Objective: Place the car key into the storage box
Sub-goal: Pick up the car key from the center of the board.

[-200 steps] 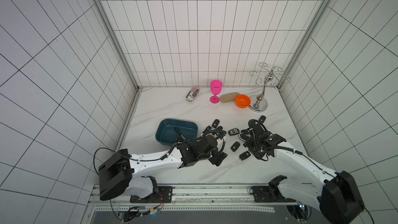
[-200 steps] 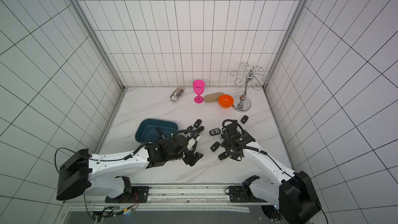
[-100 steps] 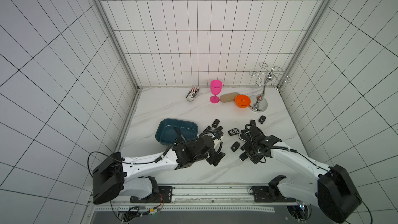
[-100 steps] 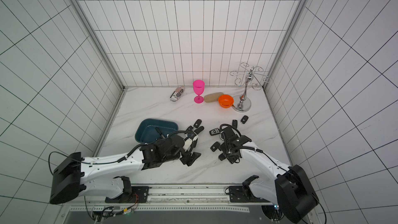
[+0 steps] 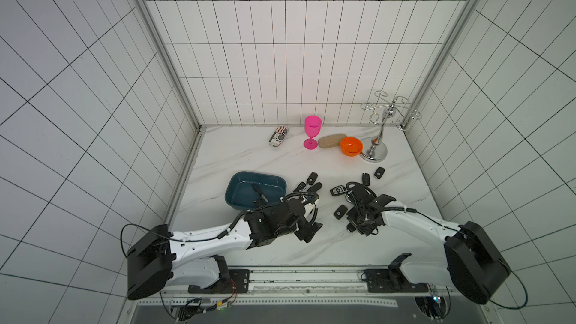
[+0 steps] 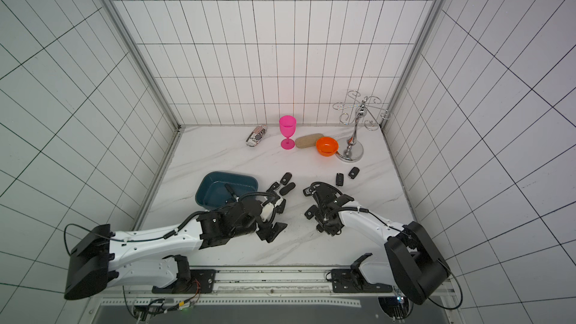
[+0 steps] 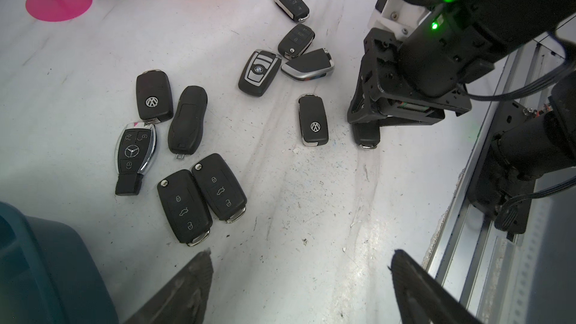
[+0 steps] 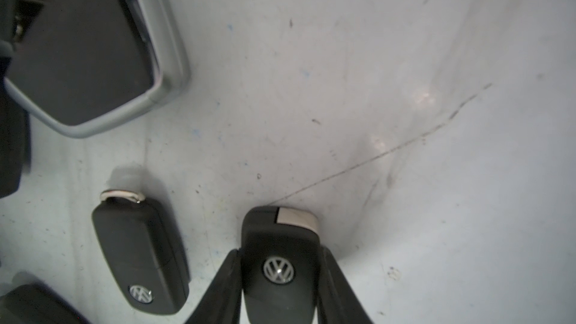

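The car key [image 8: 279,263], black with a VW badge, lies on the white table between the fingers of my right gripper [image 8: 280,253], which is shut on its sides. In a top view that gripper [image 5: 358,228] is low over the table, right of centre. The storage box [image 5: 258,174] is a teal tub to the left and holds a black key [image 5: 259,194]. My left gripper [image 7: 299,258] hangs open and empty over bare table, between the box and the right gripper. Both top views show the box [image 6: 231,173].
Several other black key fobs [image 7: 185,205] lie scattered between the box and the right arm [image 7: 414,67], with more farther back [image 5: 379,172]. A pink goblet [image 5: 312,132], tan case [image 5: 332,140], orange bowl [image 5: 351,146], chrome stand [image 5: 378,149] and patterned pouch [image 5: 278,136] line the back wall.
My right gripper has come down and closed on the VW key. The left arm has barely moved, with its jaws still open.
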`<state>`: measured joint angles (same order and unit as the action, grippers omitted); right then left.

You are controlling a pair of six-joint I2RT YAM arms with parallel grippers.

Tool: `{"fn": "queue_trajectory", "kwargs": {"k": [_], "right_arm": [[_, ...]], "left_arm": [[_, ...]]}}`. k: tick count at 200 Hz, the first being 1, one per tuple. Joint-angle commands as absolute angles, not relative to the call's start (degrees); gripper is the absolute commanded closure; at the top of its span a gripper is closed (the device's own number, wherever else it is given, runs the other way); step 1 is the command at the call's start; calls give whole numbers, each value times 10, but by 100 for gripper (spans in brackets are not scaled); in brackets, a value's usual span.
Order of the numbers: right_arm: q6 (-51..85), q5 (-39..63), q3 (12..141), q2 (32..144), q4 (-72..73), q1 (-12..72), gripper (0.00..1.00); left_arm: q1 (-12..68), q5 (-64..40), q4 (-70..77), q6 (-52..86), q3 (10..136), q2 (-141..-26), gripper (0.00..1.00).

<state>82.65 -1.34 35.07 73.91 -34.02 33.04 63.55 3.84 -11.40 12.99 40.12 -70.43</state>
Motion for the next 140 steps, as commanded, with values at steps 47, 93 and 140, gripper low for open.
{"fn": "queue_trajectory", "kwargs": {"k": [47, 93, 140], "right_arm": [[803, -53, 383, 626, -383, 337, 76], [757, -20, 422, 619, -359, 341, 74], [758, -27, 403, 610, -267, 368, 74]], "left_arm": [[634, -12, -26, 144, 391, -753, 13], [568, -88, -15, 182, 398, -741, 13], [512, -251, 85, 320, 382, -779, 12]]}}
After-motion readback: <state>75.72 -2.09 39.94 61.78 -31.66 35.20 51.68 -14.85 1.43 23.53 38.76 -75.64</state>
